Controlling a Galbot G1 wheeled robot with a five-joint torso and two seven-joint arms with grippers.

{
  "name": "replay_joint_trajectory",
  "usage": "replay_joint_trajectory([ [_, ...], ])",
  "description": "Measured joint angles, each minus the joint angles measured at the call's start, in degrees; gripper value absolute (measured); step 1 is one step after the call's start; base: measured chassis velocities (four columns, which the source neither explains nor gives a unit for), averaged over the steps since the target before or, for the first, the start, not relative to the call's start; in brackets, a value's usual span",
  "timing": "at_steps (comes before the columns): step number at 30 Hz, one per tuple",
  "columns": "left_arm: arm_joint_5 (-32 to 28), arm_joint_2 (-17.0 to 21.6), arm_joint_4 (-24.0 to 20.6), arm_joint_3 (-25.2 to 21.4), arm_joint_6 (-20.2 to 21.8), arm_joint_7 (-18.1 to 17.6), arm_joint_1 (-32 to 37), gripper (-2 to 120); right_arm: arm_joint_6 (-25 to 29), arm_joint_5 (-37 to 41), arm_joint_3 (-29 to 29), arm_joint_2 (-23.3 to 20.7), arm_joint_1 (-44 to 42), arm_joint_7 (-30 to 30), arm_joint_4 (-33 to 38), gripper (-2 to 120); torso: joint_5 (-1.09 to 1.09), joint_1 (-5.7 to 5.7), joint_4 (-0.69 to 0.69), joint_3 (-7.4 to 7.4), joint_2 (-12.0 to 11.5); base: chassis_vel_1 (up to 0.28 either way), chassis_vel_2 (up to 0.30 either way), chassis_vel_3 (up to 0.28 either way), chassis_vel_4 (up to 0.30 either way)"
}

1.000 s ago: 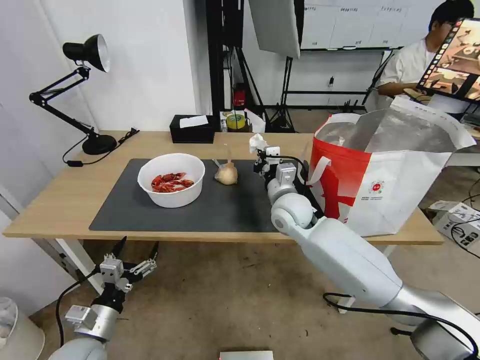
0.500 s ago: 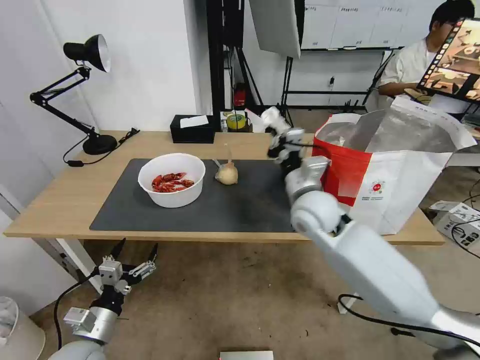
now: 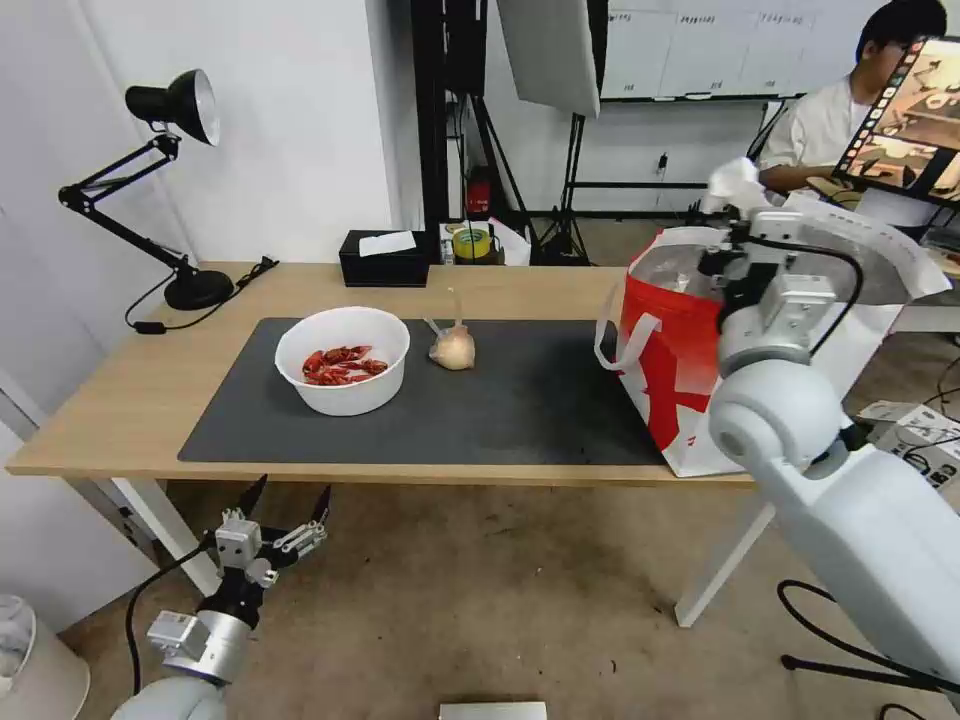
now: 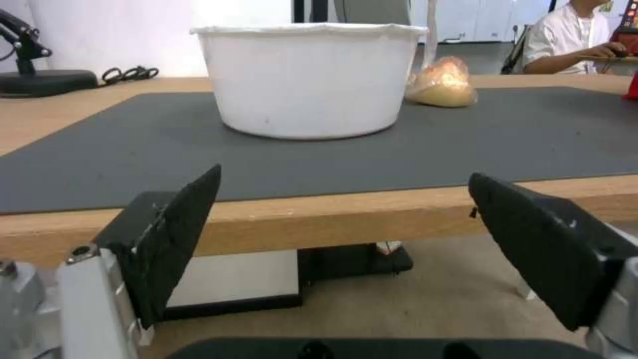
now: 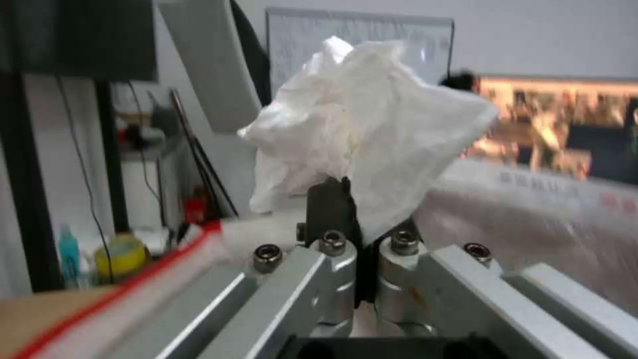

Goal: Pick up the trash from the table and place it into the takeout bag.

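Note:
My right gripper [image 3: 738,215] is shut on a crumpled white tissue [image 3: 734,183] [image 5: 362,134] and holds it above the open mouth of the red-and-white takeout bag [image 3: 680,370], which stands on the right end of the table [image 3: 120,410]. On the dark mat [image 3: 500,400] sit a white bowl of red crayfish shells [image 3: 343,358] [image 4: 306,80] and a small yellowish knotted plastic bag [image 3: 453,348] [image 4: 442,85]. Below the table's front edge at the left my left gripper [image 3: 288,508] [image 4: 346,249] hangs open and holds nothing.
A black desk lamp [image 3: 170,180] stands at the table's back left. A black tissue box [image 3: 383,258] and a yellow tape roll [image 3: 470,243] sit along the back edge. A person sits at a desk behind the bag.
My right arm has lifted the tissue from the middle of the table and swung it right and up, over the bag's opening. The left arm has barely moved.

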Motion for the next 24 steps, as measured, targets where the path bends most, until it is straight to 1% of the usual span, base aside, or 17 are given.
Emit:
replay_joint_trajectory([
  [1,0.00,0.00,0.00,0.00,0.00,0.00,0.00,100,0.00,0.00,0.00,0.00,0.00,0.00,0.00,0,0.00,0.00,0.00,0.00,0.00,0.000,0.000,0.000,0.000],
  [3,0.03,-0.06,0.16,0.10,0.01,-0.01,-0.04,100,-2.40,8.39,0.27,-0.43,1.23,3.60,0.49,1,-0.02,0.00,0.01,0.00,0.00,0.000,0.000,0.000,0.000],
  [4,0.03,-0.06,0.16,0.10,0.01,-0.01,-0.04,100,-2.40,8.39,0.27,-0.43,1.23,3.60,0.49,1,-0.02,0.00,0.01,0.00,0.00,0.000,0.000,0.000,0.000],
  [6,0.04,-0.15,0.31,0.16,0.01,-0.02,-0.02,100,-2.78,12.17,0.28,-0.85,2.17,4.62,0.49,12,-0.02,0.00,0.02,0.00,0.00,0.000,0.000,0.000,0.000],
  [7,0.04,-0.16,0.33,0.16,0.01,-0.02,-0.01,100,-2.78,12.78,0.28,-1.01,2.38,4.63,0.47,15,-0.02,0.00,0.02,0.00,0.00,0.000,0.000,0.000,0.000],
  [8,0.04,-0.16,0.33,0.16,0.01,-0.02,-0.01,100,-2.78,12.78,0.28,-1.01,2.38,4.63,0.47,15,-0.02,0.00,0.02,0.00,0.00,0.000,0.000,0.000,0.000],
  [9,0.04,-0.15,0.33,0.17,0.01,-0.02,0.00,100,-2.78,13.26,0.28,-1.15,2.57,4.63,0.44,22,-0.02,0.00,0.01,0.00,0.00,0.000,0.000,0.000,0.000],
  [11,0.01,-0.07,0.32,0.17,0.01,-0.02,-0.01,100,-2.76,14.06,0.27,-1.45,2.75,4.63,0.50,28,-0.02,0.00,0.01,0.00,0.00,0.000,0.000,0.000,0.000],
  [12,0.01,-0.07,0.32,0.17,0.01,-0.02,-0.01,100,-2.76,14.06,0.27,-1.45,2.75,4.63,0.50,28,-0.02,0.00,0.01,0.00,0.00,0.000,0.000,0.000,0.000],
  [14,-0.05,0.33,0.27,0.15,0.01,-0.02,-0.05,100,-2.71,14.30,0.27,-1.74,2.87,4.62,0.56,40,-0.02,0.00,0.01,0.00,0.00,0.000,0.000,0.000,0.000],
  [16,-0.09,0.50,0.24,0.15,0.01,-0.02,-0.06,100,-2.67,14.30,0.28,-1.79,2.90,4.59,0.54,43,-0.02,0.00,0.01,0.00,0.00,0.000,0.000,0.000,0.000],
  [17,-0.13,0.63,0.20,0.14,0.01,-0.02,-0.08,100,-2.64,14.25,0.27,-1.87,2.91,4.54,0.48,50,-0.02,0.00,0.01,0.00,0.00,0.000,0.000,0.000,0.000],
  [19,-0.20,0.85,0.02,0.15,0.04,-0.02,-0.15,100,-2.56,13.90,0.28,-1.93,2.80,4.30,0.45,58,-0.02,0.00,0.01,0.01,0.00,0.000,0.000,0.000,0.000],
  [20,-0.20,0.85,0.02,0.15,0.04,-0.02,-0.15,100,-2.56,13.90,0.28,-1.93,2.80,4.30,0.45,58,-0.02,0.00,0.01,0.01,0.00,0.000,0.000,0.000,0.000],
  [22,-0.21,0.89,-0.12,0.27,0.12,-0.02,-0.20,100,-2.49,13.61,0.30,-1.99,2.48,3.95,0.54,68,-0.02,0.00,0.01,0.00,0.00,0.000,0.000,0.000,0.000],
  [23,-0.21,0.89,-0.12,0.27,0.12,-0.02,-0.20,100,-2.49,13.61,0.30,-1.99,2.48,3.95,0.54,68,-0.02,0.00,0.01,0.00,0.00,0.000,0.000,0.000,0.000],
  [24,-0.21,0.89,-0.24,0.33,0.21,-0.02,-0.21,100,-2.47,13.56,0.35,-2.05,2.34,3.81,0.66,76,-0.02,0.00,0.01,0.00,0.00,0.000,0.000,0.000,0.000],
])
